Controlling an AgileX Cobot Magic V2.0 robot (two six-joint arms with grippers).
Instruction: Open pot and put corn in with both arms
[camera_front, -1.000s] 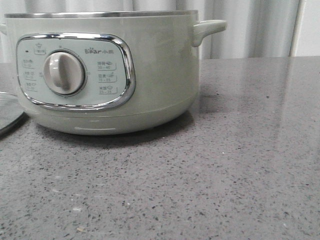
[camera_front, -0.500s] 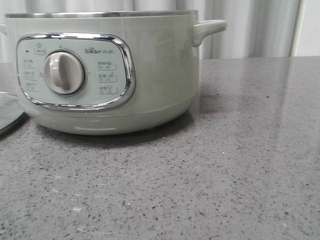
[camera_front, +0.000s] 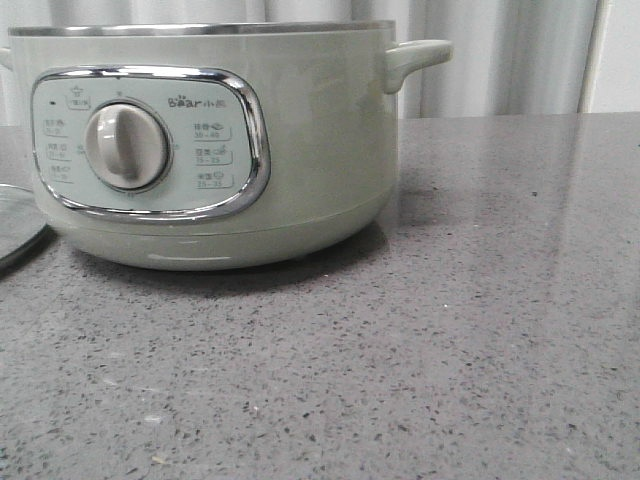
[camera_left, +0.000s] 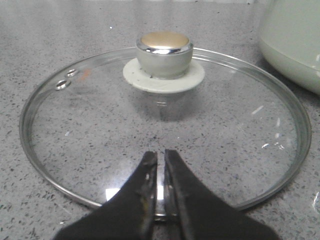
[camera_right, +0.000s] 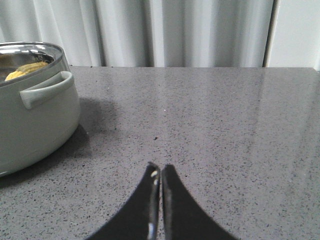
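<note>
The pale green pot (camera_front: 310, 150) stands open on the grey table, its steel rim bare. The corn (camera_right: 22, 71) lies inside it, a yellow cob seen just over the rim in the right wrist view. The glass lid (camera_left: 100, 130) with its chrome knob (camera_left: 164, 54) lies flat on the table left of the pot; its edge shows in the front view (camera_front: 15, 225). My left gripper (camera_left: 161, 155) is shut and empty, just above the lid's near rim. My right gripper (camera_right: 160, 167) is shut and empty, low over the table to the right of the pot (camera_right: 35, 125).
The speckled grey table (camera_front: 480, 330) stretches in front of and to the right of the pot. White curtains (camera_right: 185, 30) hang behind the table's far edge. Neither arm shows in the front view.
</note>
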